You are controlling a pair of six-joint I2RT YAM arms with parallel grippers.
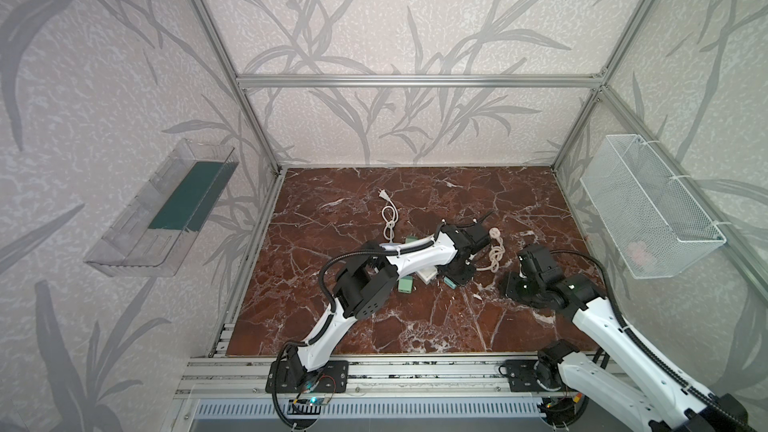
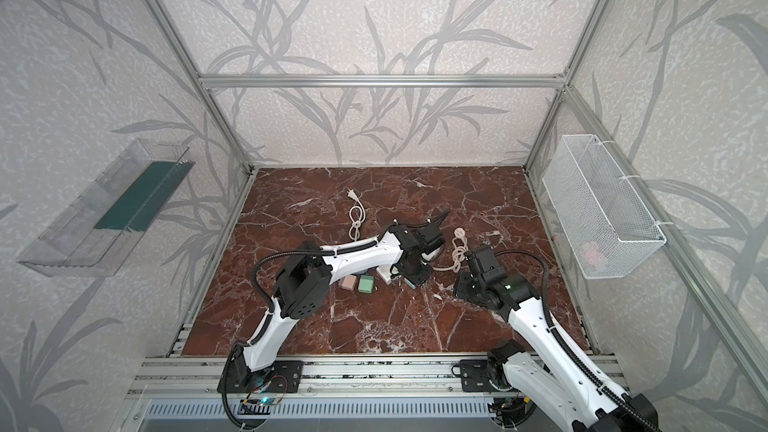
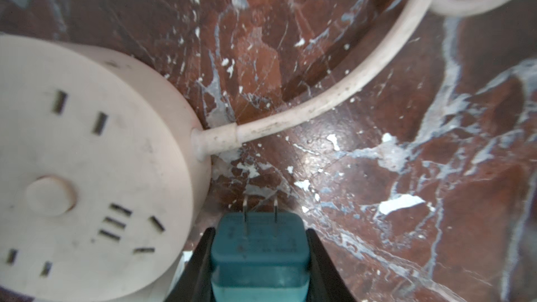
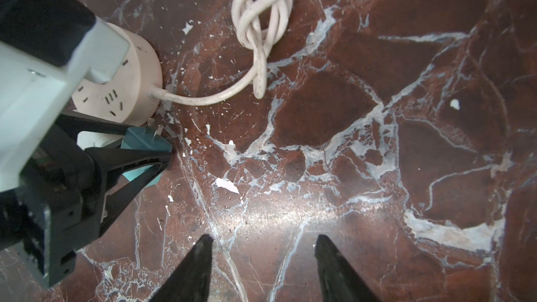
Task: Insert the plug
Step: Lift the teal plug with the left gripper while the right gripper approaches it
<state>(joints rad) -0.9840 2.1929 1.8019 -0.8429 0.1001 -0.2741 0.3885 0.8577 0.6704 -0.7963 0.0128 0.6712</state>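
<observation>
My left gripper (image 3: 260, 230) is shut on a teal plug (image 3: 258, 245), one black finger against each side, and its two metal prongs stick out past the fingertips. The plug sits just off the rim of a round pale-pink socket block (image 3: 87, 169), beside its face rather than over the slots. In the right wrist view the plug (image 4: 145, 140) is low over the marble next to the socket block (image 4: 122, 91). My right gripper (image 4: 263, 238) is open over bare floor with nothing between its fingers. In both top views the plug (image 1: 450, 283) (image 2: 415, 280) shows under the left wrist.
The socket's cable (image 3: 319, 103) runs to a knotted bundle (image 4: 261, 10). A white adapter (image 1: 428, 274), a green box (image 1: 406, 285) and a pink box (image 2: 348, 283) lie by the left arm. Another white cord (image 1: 388, 218) lies further back. A wire basket (image 1: 648, 209) and a clear tray (image 1: 166, 209) hang on the walls.
</observation>
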